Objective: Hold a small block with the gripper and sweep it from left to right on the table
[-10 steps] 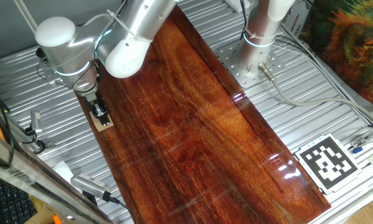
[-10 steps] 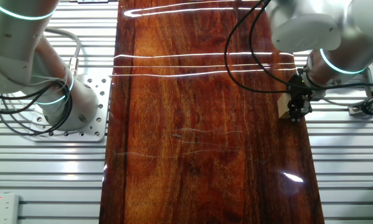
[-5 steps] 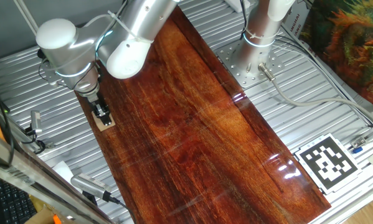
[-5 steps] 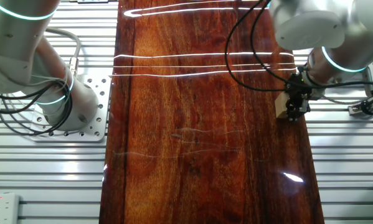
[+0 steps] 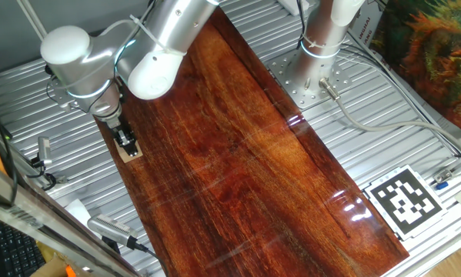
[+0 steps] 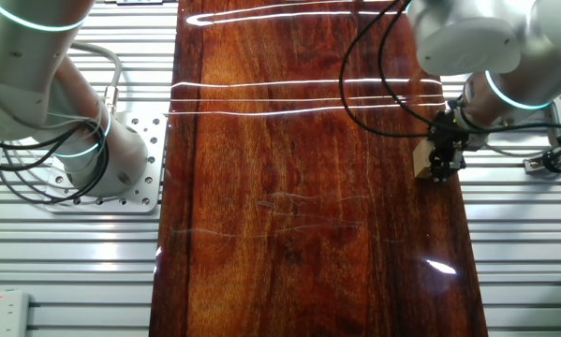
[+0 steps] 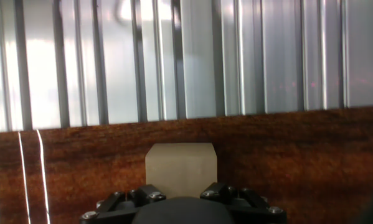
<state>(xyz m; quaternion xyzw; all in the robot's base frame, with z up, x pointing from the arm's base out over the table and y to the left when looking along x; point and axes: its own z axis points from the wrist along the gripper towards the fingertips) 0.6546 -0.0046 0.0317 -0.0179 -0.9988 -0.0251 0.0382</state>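
Tan small block (image 7: 180, 169) (hand view) unobscured.

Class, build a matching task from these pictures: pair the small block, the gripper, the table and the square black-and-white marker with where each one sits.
Things:
1. small block
2. gripper
3. table
4. marker

Places:
A. lying on the ribbed metal surface
B. beside the table's near corner
C. at the table's edge
D. down on the block

Pairs: 1-C, 2-D, 3-A, 4-B
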